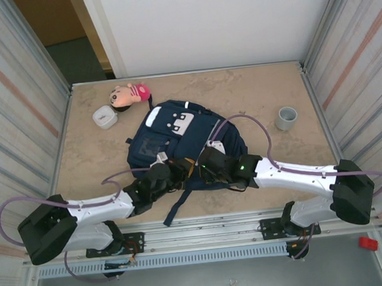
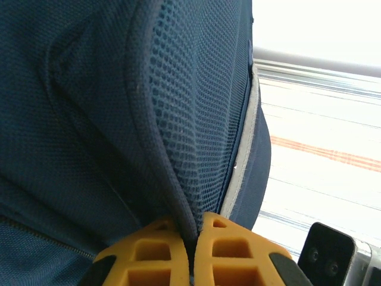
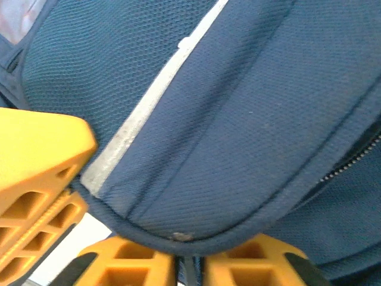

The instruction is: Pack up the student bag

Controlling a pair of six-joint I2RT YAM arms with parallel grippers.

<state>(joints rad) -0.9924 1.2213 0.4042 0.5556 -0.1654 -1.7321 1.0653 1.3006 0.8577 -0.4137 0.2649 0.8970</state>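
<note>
The student bag [image 1: 177, 134] lies flat on the desk [image 1: 253, 91], and its near end is under both pairs of fingers. The rest of it stretches away from them toward the far side. In the top view the left fingers [image 1: 178, 169] and the right fingers [image 1: 205, 163] meet close together at this near end.

In the left wrist view the left fingers [image 2: 199, 238] are pressed together with almost no gap. They pinch a raised fold of the bag's blue mesh fabric [image 2: 190, 119]. In the right wrist view the right fingers [image 3: 178, 263] are still closing, on a piped edge of the bag [image 3: 196, 235] just beside the white stripe [image 3: 149, 107].

Beyond the left fingers, past the far end of the bag, lies a small doll [image 1: 130, 95], with a white container [image 1: 105, 117] near it. A grey cup [image 1: 286, 118] stands well apart from the right fingers, further out on their right.
</note>
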